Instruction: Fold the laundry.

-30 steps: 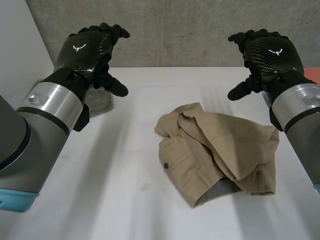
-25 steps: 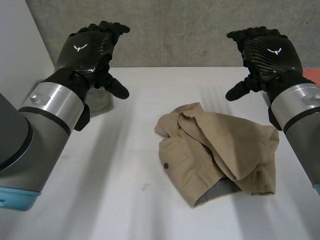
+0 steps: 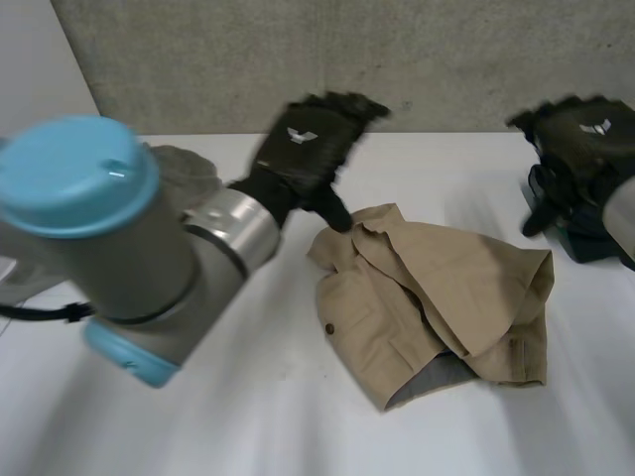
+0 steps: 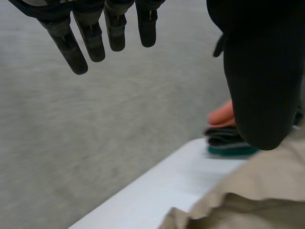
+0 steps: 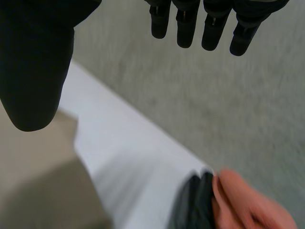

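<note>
L hand swung in from far left of tan garment, now at its back-left corner, fingers straight, empty | R hand moved off right of garment, over folded stack, fingers straight, empty | garment crumpled on table, unmoved

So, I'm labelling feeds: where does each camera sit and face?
Head: behind, between the arms, looking down on the table and tan garment; both arms, left robot hand and right robot hand show.
Left wrist: on that arm, looking past its open robot hand, over the garment, toward a folded stack.
Right wrist: likewise past its open robot hand; shares that garment and stack.
</note>
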`<state>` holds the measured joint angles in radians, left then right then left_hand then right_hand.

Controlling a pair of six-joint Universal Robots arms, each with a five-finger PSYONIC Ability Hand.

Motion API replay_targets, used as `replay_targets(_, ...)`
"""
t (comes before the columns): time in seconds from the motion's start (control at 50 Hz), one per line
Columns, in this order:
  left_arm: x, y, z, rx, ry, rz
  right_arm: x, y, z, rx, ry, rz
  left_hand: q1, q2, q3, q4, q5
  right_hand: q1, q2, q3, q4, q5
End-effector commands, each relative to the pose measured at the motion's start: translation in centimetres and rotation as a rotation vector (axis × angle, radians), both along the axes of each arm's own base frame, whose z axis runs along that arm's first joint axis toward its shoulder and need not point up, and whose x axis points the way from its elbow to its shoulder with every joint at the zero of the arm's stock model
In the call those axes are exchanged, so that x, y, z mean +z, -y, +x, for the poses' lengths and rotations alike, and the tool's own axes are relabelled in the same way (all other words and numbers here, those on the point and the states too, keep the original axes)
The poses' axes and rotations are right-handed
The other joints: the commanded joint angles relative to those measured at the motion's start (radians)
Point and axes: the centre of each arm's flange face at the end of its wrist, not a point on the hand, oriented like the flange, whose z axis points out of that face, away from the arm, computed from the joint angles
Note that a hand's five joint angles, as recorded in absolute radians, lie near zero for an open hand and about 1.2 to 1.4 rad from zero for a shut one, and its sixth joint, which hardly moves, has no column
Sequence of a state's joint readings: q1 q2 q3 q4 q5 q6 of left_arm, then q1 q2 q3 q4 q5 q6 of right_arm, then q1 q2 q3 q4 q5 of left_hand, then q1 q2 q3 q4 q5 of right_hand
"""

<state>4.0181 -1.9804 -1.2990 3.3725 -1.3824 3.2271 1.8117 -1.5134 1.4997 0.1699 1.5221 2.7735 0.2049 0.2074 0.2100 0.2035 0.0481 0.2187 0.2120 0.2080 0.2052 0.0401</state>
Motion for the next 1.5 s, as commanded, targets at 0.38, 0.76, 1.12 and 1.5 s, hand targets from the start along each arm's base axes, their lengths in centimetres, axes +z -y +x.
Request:
replay_targets(0.38, -11.1, -3.3, -10.3, -0.303, 0.242, -0.246, -12.0, 0.7, -5.7, -0.156, 0.293, 0.461, 0.717, 0.715, 0.712, 0.719, 0.7, -0.044, -0.038, -0.033, -0.031, -0.04)
replay_targets(0.76, 4.7, 3.3, -5.2, 0.081, -0.025, -0.501, 0.5, 6.8, -2.6, -0.06, 0.393, -0.111, 1.191, 1.189, 1.186, 1.193, 1.174, 1.178, 1.184, 1.188, 1.191, 1.182)
replay_targets(1.12, 6.5, 1.1, 1.1, 0.123, -0.186, -0.171, 5.7, 3.5, 8.7, 0.339, 0.319, -0.338, 1.191, 1.189, 1.186, 1.193, 1.174, 1.178, 1.184, 1.188, 1.191, 1.182)
replay_targets(1.5, -5.0, -0.4, 7.9, 0.441, 0.093, 0.162, -6.7, 4.2, 9.4, 0.276, 0.093, 0.042, 0.185, 0.182, 0.18, 0.186, 0.167, 0.022, 0.029, 0.033, 0.036, 0.026)
